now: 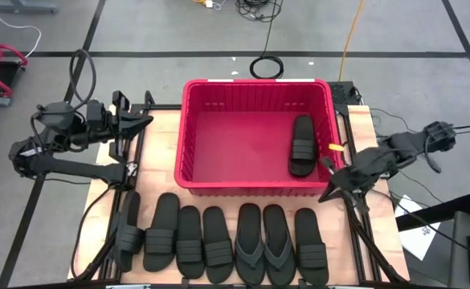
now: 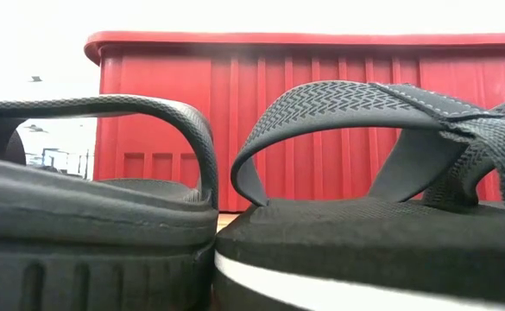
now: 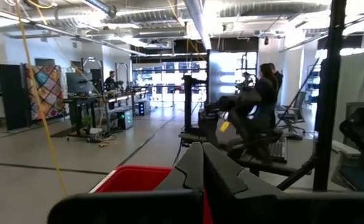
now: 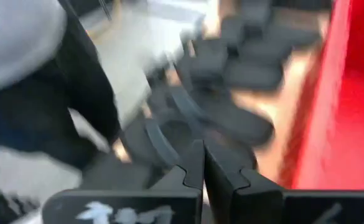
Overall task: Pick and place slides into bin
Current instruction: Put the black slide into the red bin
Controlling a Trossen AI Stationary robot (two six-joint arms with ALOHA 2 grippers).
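Observation:
The red bin (image 1: 218, 136) stands mid-table and holds one black slide (image 1: 302, 144) lying flat by its right wall. Several black slides lie in a row along the near edge (image 1: 190, 241), soles down, with a thong-style pair (image 1: 263, 241) among them. Two of them fill the low view (image 2: 364, 112) in front of the bin (image 2: 321, 173). My right gripper (image 1: 329, 191) is shut and empty by the bin's near right corner, above the table; its wrist view (image 4: 203, 162) shows slides (image 4: 244, 68) beyond it. My left gripper (image 1: 142, 120) is shut and empty, left of the bin (image 3: 135, 177).
The arms' dark frames run along the table's left (image 1: 106, 241) and right (image 1: 363, 233) edges. Cables lie on the floor beyond the far edge (image 1: 267, 66). Bare wood shows between the bin and the slide row (image 1: 243, 199). People stand in the room behind (image 3: 269, 81).

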